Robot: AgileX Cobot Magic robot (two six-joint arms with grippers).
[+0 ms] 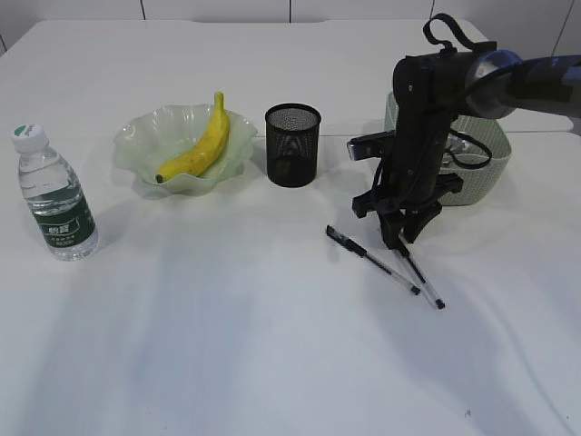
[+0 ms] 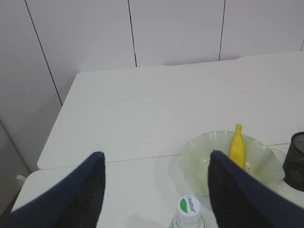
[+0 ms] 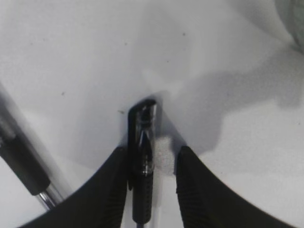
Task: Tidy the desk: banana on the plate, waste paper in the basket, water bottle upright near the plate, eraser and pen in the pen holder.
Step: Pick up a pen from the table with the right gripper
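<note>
Exterior view: white counter (image 1: 272, 345); water bottle (image 1: 54, 193) upright at far left, well apart from the plate (image 1: 145, 141). Banana (image 1: 198, 145) lies in the pale green plate. Black mesh pen holder (image 1: 292, 145) just right of the plate. Right claw (image 1: 406, 238) points straight down over the upper end of one pen (image 1: 420, 277); a second pen (image 1: 370, 258) lies just to its left, both flat on the counter. Pale green basket (image 1: 486, 159) behind the arm, contents hard to make out. Left wrist view: left claw (image 2: 156, 190) released, fingers (image 2: 90, 190) wide apart with nothing between; bottle cap (image 2: 189, 205) below, plate (image 2: 199, 152) with banana (image 2: 237, 145) beyond, pen holder (image 2: 295, 159) at the right edge. Right wrist view: right claw (image 3: 152, 183) straddles the pen (image 3: 143, 156); left finger (image 3: 107, 190) appears to touch the barrel, right finger stands clear, so not clenched. Second pen (image 3: 23, 164) at lower left.
</note>
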